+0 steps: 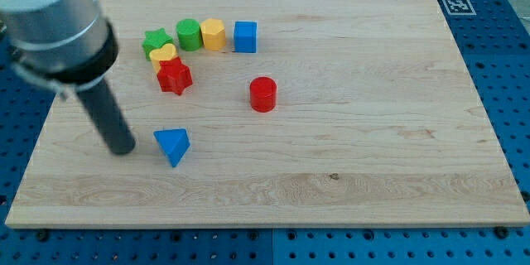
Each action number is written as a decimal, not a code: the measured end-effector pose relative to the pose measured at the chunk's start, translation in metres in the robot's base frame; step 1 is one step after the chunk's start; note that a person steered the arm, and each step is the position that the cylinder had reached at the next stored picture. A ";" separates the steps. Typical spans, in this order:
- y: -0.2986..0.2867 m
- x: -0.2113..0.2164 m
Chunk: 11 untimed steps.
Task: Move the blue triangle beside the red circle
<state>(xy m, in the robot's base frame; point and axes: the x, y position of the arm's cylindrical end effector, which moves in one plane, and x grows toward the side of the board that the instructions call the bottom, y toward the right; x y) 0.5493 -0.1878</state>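
Observation:
The blue triangle (173, 145) lies on the wooden board (373, 149) at the view's lower left. The red circle (262, 93) stands apart from it, up and to the right, near the board's middle. My tip (122, 148) rests on the board just left of the blue triangle, with a small gap between them. The rod slopes up to the view's top left, where the arm's grey body fills the corner.
A cluster sits at the view's upper left: a green star (154, 42), a yellow heart (163, 55), a red star (174, 75), a green cylinder (189, 34), a yellow hexagon (214, 34) and a blue cube (244, 36). A marker tag (456, 5) lies beyond the board's top right corner.

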 end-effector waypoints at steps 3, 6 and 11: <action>0.061 0.012; 0.116 0.025; 0.066 -0.013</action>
<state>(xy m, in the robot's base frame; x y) 0.5360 -0.1220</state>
